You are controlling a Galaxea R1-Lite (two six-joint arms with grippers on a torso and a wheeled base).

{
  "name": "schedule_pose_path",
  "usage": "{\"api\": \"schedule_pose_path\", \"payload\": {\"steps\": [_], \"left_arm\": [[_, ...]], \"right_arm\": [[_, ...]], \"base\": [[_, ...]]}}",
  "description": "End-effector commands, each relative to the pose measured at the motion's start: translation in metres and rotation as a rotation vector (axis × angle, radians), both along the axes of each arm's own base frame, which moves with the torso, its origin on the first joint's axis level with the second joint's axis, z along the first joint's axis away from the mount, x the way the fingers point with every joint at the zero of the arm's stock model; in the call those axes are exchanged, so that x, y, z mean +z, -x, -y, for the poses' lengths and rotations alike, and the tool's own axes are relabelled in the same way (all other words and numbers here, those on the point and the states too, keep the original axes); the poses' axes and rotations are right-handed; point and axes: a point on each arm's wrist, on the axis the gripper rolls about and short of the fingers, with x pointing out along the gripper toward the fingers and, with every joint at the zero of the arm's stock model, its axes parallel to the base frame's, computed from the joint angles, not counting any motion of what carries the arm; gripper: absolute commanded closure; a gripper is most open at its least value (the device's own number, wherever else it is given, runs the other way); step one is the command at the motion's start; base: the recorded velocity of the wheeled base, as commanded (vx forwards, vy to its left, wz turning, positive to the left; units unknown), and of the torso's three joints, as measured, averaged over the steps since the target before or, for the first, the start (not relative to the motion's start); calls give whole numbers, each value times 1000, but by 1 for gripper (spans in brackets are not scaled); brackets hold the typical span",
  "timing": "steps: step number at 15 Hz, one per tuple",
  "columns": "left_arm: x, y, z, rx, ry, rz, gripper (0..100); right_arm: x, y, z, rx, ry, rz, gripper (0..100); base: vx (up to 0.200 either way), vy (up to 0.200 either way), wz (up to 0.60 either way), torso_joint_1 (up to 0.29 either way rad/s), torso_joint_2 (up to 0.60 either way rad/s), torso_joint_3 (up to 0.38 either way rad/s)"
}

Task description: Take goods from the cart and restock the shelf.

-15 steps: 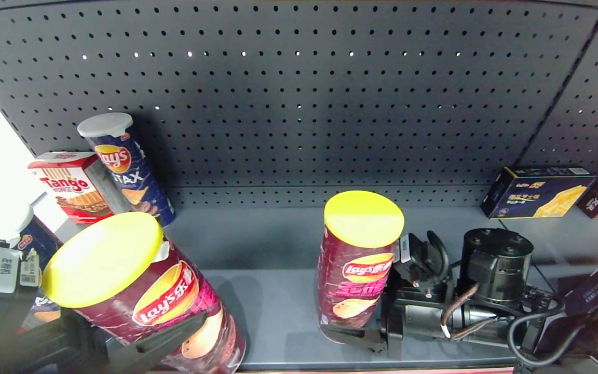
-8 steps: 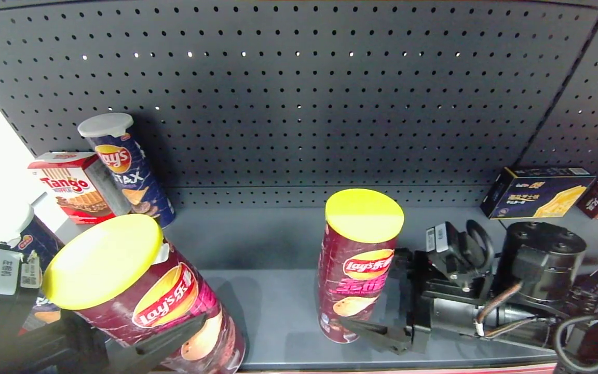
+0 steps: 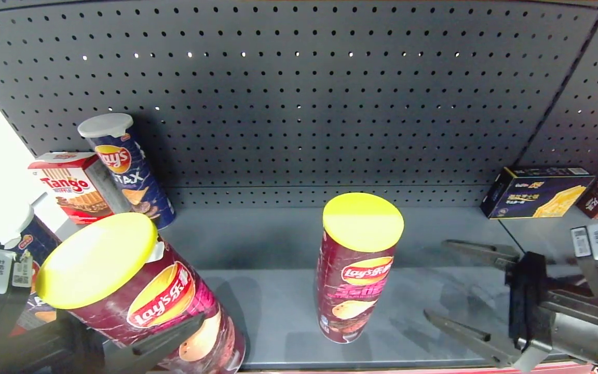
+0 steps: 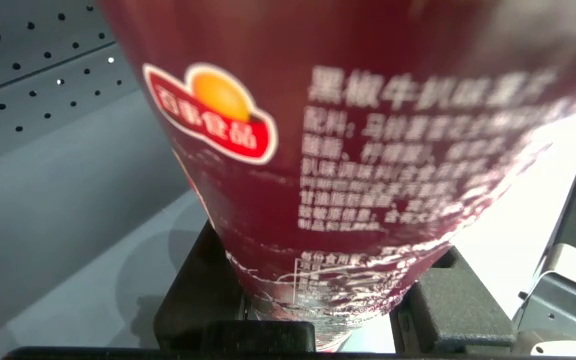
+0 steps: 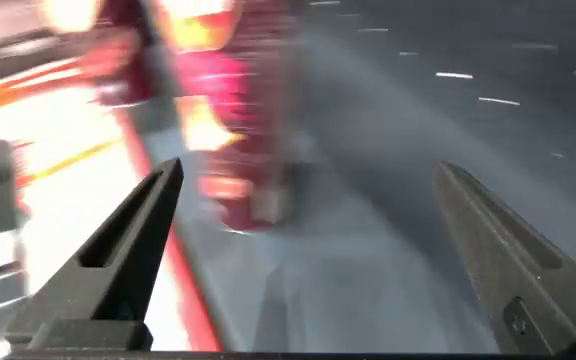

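One can [image 3: 356, 270] is stood upright mid-frame on the shelf [image 3: 278, 244], clear of the right gripper [image 3: 438, 279], spread wide at lower right. A second can [image 3: 138, 296] is pinched, tilted, in the left gripper [image 3: 169, 335] at lower left, likely held ready for shelving next

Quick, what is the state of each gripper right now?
Left gripper: closed, holding a chips can.
Right gripper: open, empty.
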Motion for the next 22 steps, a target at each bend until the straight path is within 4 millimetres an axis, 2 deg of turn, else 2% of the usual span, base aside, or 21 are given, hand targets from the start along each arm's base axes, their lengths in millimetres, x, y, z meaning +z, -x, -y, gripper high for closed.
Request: {"api": "schedule_pose_path", "payload": {"steps": [1, 2, 6, 9, 12, 13, 15, 17, 18, 20, 21, 22], "left_arm": [[1, 0, 0, 1, 3, 6, 100], [2, 0, 0, 2, 5, 10, 100], [3, -1, 0, 2, 6, 12, 100], [4, 0, 0, -1, 7, 16, 100], [3, 0, 0, -1, 4, 14, 100], [3, 0, 0, -1, 3, 15, 100], [2, 0, 0, -1, 1, 15, 100], [1, 0, 0, -1, -1, 11, 100], [1, 1, 0, -1, -1, 10, 100], [2, 0, 0, -1, 0, 12, 100], [4, 0, 0, -1, 3, 20, 100], [6, -1, 1, -1, 6, 27, 100]], "right_arm": [[13, 16, 17, -112, -42, 74, 0], [20, 24, 27, -227, -66, 103, 0], [22, 56, 54, -433, -94, 138, 0], [3, 103, 75, -590, -98, 115, 0], [-20, 144, 90, -626, -83, 93, 0], [-26, 151, 93, -628, -75, 82, 0], [-51, 177, 101, -654, -72, 68, 0], [-67, 185, 104, -658, -72, 47, 0], [-67, 186, 104, -656, -96, 29, 0], [-73, 184, 103, -651, -122, -17, 0], [-86, 179, 102, -658, -97, -47, 0], [-88, 177, 101, -653, -115, -32, 0]], "base": [[0, 0, 0, 0, 0, 0], [0, 0, 0, 0, 0, 0], [0, 0, 0, 0, 0, 0], [0, 0, 0, 0, 0, 0], [0, 0, 0, 0, 0, 0], [0, 0, 0, 0, 0, 0], [0, 0, 0, 0, 0, 0], [0, 0, 0, 0, 0, 0], [0, 0, 0, 0, 0, 0], [0, 0, 0, 0, 0, 0], [0, 0, 0, 0, 0, 0], [0, 0, 0, 0, 0, 0]]}}
